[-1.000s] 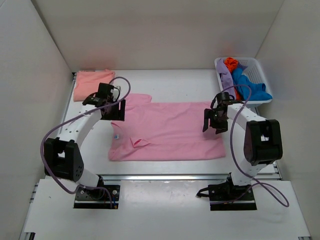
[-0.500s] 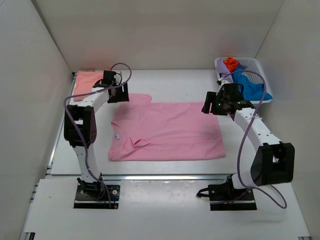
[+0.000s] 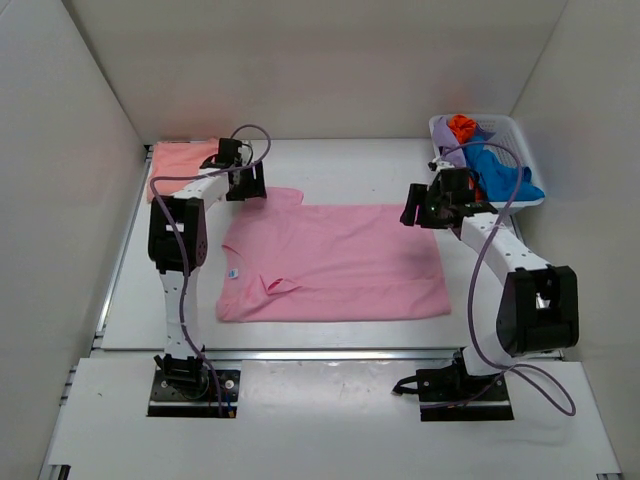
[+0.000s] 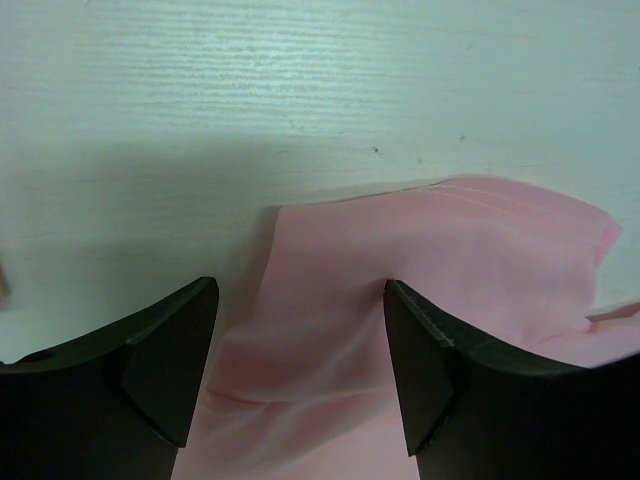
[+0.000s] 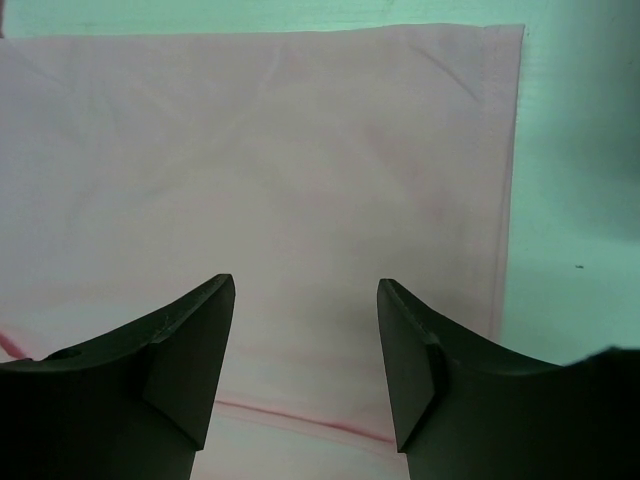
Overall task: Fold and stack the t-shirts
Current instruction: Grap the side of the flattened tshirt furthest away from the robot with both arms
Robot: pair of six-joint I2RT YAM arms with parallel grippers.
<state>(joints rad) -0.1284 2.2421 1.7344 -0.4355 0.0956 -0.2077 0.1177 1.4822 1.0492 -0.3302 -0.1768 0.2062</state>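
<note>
Right end effector (image 5: pixel 305 290) above pink t-shirt (image 3: pixel 340 260) | basket (image 3: pixel 523 136) holds crumpled clothes (image 3: pixel 492 166)

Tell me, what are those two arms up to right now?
Left pincer open over far sleeve of pink shirt. Right pincer open over its far hem corner. Shirt lies with its near side folded in. Nothing in the way.
</note>
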